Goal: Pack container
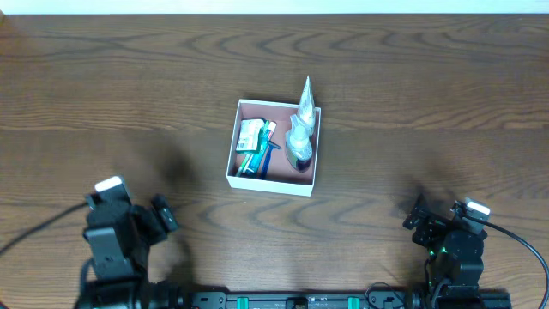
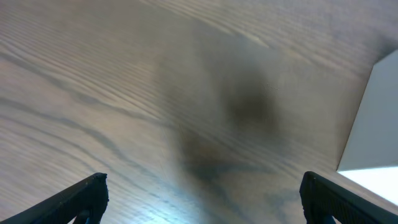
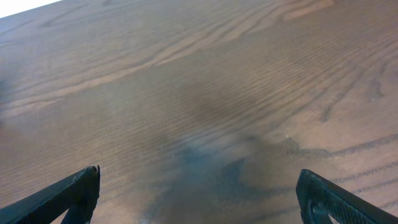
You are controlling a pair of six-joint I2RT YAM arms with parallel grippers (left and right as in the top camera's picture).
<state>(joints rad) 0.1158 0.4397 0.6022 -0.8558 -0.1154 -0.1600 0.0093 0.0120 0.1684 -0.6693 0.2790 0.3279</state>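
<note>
Status: packing is looking done or close to it. Container (image 1: 271,182) is sitting mid-worktop (image 1: 429,103), holding a green packet (image 1: 251,135), a blue-handled item (image 1: 262,159) and a clear-wrapped bottle (image 1: 300,129) whose tip is poking over the far rim. Overhead is showing nothing else to pick outside it.

Left end effector (image 1: 163,216) is hovering well above the worktop at the near-left edge, well apart from the container, fingers spread wide, nothing between them. Right end effector (image 1: 419,219) is mirroring it near-right: spread wide, carrying nothing.

I'm judging this as end-of-task parking, or waiting on another item. If more is coming, the next move is calling for a drop into the bare pink strip between packet and bottle, staying clear of the tall wrap.

Left wrist view is catching a white slab (image 2: 373,118) at its right edge; cannot tell whether that's the container wall.

Worktop is reading as dark wood grain, flat and matte, taking soft shadows under both end effectors. Of the room, only a pale strip is showing beyond the far edge.
</note>
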